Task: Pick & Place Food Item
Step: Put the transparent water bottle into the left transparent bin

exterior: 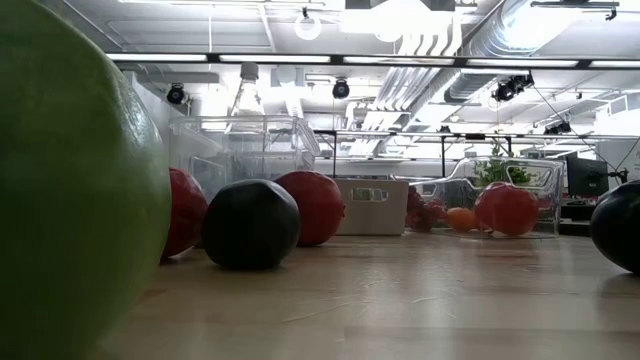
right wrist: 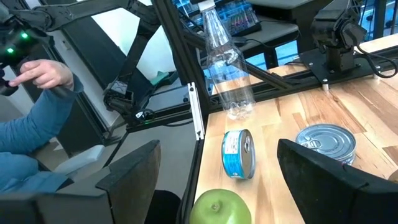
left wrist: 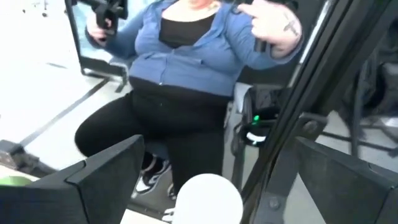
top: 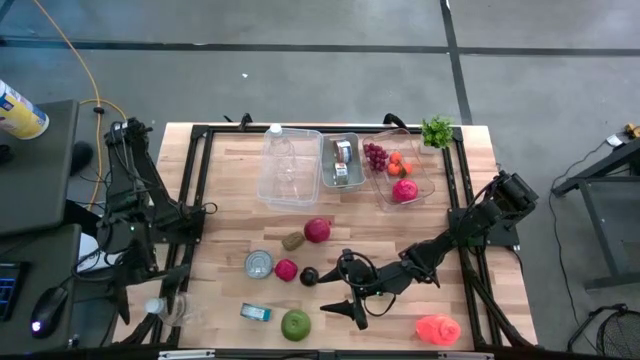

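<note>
Two round glossy apples (top: 296,323), wood.

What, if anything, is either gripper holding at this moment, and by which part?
Nothing is held. The right gripper hangs open near the green apple; the left gripper waits open at the table's left edge.

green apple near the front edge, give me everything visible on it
The green apple is round, smooth and glossy, plain green with a darker dimple on top where the stem would sit. It rests on the wooden table near the front edge, with nothing touching it. A small blue can lies on its side just beside it, apart. The right gripper hangs nearby with its jaws open and is not in contact with it. In the low view the apple fills the near left side.
</note>
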